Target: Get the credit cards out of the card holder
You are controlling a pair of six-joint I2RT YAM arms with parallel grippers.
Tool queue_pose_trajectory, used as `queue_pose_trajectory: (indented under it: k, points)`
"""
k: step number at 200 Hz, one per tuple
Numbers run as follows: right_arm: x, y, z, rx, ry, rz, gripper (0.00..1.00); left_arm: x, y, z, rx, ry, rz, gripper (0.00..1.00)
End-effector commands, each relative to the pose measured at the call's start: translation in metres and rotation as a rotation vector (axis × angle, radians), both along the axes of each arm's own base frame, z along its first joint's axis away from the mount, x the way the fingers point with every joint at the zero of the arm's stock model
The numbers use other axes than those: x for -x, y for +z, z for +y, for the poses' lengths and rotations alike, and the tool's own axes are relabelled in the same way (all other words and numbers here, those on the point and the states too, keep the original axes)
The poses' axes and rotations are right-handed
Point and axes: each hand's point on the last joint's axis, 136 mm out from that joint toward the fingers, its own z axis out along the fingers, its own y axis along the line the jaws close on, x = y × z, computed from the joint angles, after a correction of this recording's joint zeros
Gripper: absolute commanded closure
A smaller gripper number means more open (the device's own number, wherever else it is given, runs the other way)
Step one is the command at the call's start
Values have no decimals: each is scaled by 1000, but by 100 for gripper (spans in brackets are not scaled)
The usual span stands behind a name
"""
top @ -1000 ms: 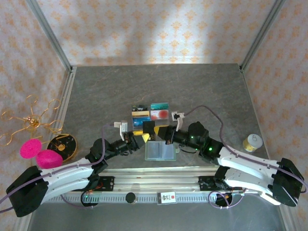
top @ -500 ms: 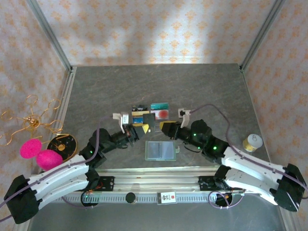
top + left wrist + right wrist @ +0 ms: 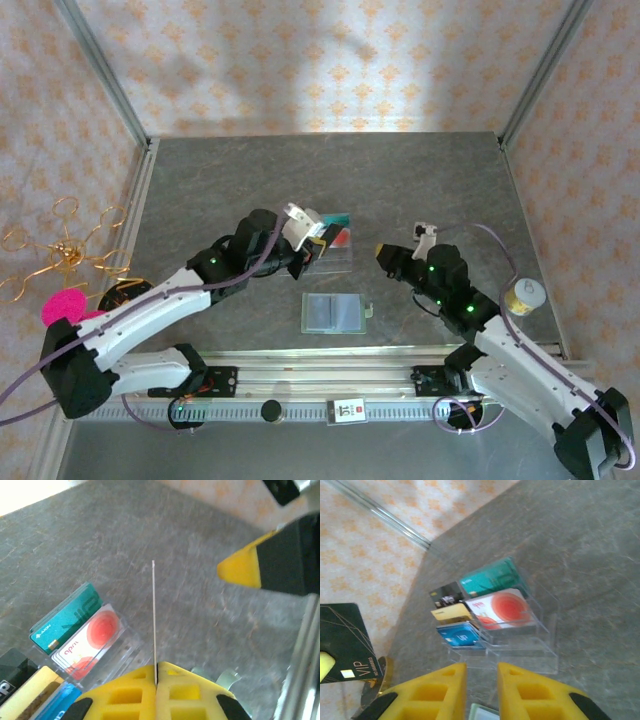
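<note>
The card holder (image 3: 333, 312) lies unfolded and flat, a pale green rectangle with bluish clear pockets, near the table's front; one corner (image 3: 485, 713) shows below my right fingers. My left gripper (image 3: 314, 246) hangs over the clear card tray (image 3: 340, 250), shut on a black VIP credit card (image 3: 345, 640). The left wrist view catches that card (image 3: 153, 615) edge-on, as a thin line rising from the closed pads (image 3: 156, 671). Right of the tray, my right gripper (image 3: 384, 250) is open with nothing between its fingers (image 3: 481, 680).
The tray (image 3: 520, 645) holds teal (image 3: 490, 580), white-and-red (image 3: 502, 609), yellow (image 3: 451, 613) and blue (image 3: 460, 634) cards. A small gold tin (image 3: 522, 296) stands at the right edge. Pink balls (image 3: 62, 305), a gold wire ornament (image 3: 60, 250) and a dark disc (image 3: 120, 292) sit left.
My left arm has reached up and away over the tray, carrying the black card. My right gripper has drawn back to the right, off the card, and is open.
</note>
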Motion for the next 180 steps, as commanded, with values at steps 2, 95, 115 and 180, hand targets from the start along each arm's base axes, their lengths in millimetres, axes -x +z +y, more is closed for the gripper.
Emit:
queue_pose_trajectory:
  k: [2, 95, 115, 180]
  points:
    - [4, -14, -7, -1, 4, 41, 79, -1, 0, -5, -180, -173, -135, 100]
    - [-6, -29, -26, 0, -41, 83, 79, -32, -65, -26, -498, -374, -118, 100]
    - [-7, -32, -27, 6, -43, 93, 80, -37, -76, -27, -551, -405, -117, 100]
    - [-14, -29, -26, 9, -41, 93, 79, -56, -97, -24, -681, -441, -93, 100]
